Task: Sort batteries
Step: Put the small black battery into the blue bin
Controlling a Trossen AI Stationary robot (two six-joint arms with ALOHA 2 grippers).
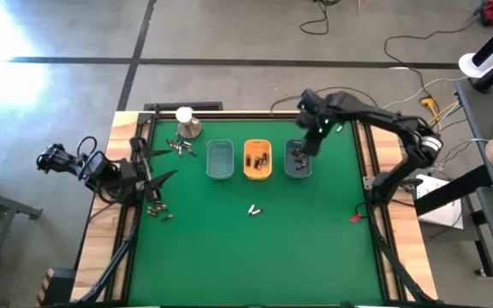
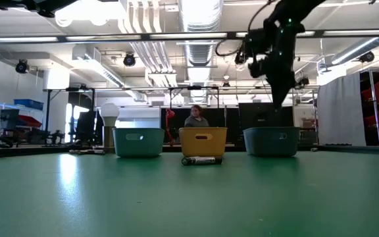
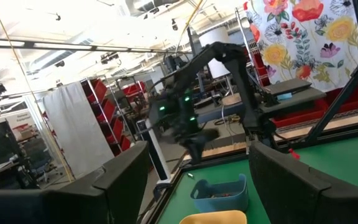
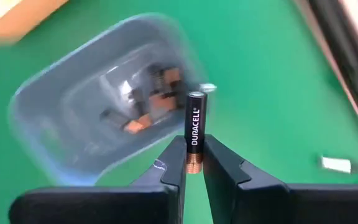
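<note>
I see my right gripper (image 4: pixel 194 163) pinched tight on one battery (image 4: pixel 194 134), a black and copper Duracell cell standing upright between the fingers, copper end down; it hangs over the blue-grey tray (image 1: pixel 298 161) on the right of the row, above the tray's rim in the high view; that tray already has several dark and coppery batteries (image 4: pixel 148 106) in it; orange tray (image 1: pixel 257 160) in the middle holds a few cells too; teal tray (image 1: pixel 219 159) to its left, contents I cannot tell; loose batteries lie on the green table (image 1: pixel 315 239): a cluster (image 1: pixel 181 147) by the metal dome (image 1: pixel 187 125), a few (image 1: pixel 157 210) near the left edge, one pale pair (image 1: pixel 253 210) in front of the orange tray; my left gripper (image 1: pixel 157 167) waits at the table's left side, fingers spread wide, holding nothing.
</note>
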